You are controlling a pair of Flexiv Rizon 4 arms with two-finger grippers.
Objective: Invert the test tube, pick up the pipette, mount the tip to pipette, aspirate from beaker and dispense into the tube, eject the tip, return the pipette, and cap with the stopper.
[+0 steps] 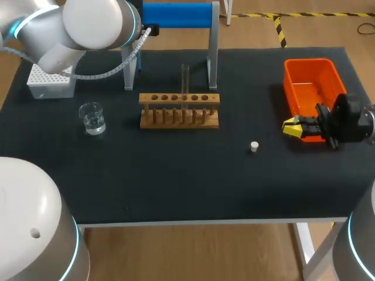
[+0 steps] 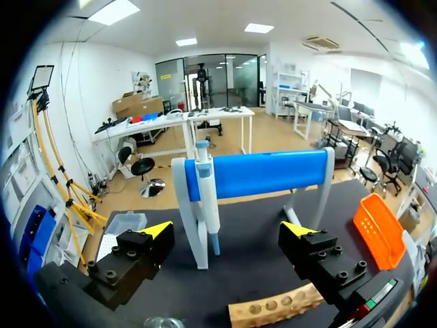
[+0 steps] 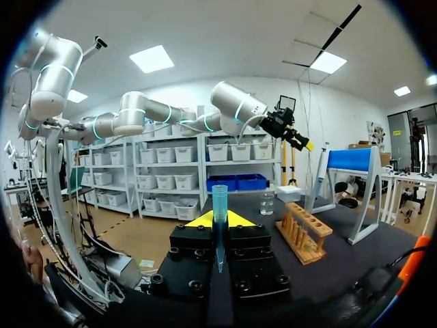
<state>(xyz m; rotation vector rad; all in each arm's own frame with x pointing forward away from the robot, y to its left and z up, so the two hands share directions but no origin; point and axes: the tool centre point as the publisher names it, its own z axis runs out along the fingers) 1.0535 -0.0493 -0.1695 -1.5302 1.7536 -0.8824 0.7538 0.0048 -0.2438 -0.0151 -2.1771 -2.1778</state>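
Note:
A clear test tube stands upright in the wooden rack. The pipette hangs on the blue stand, just ahead of my open left gripper, whose fingers hold nothing. In the head view that gripper is hidden by its own arm. My right gripper hovers at the right side of the table, in front of the orange bin, shut on a blue pipette tip that stands up between its yellow fingertips. The water beaker sits left of the rack. A white stopper lies on the mat.
A white tip box stands at the back left, partly under my left arm. The stand's grey legs rise just behind the rack. The black mat is bare in front of the rack.

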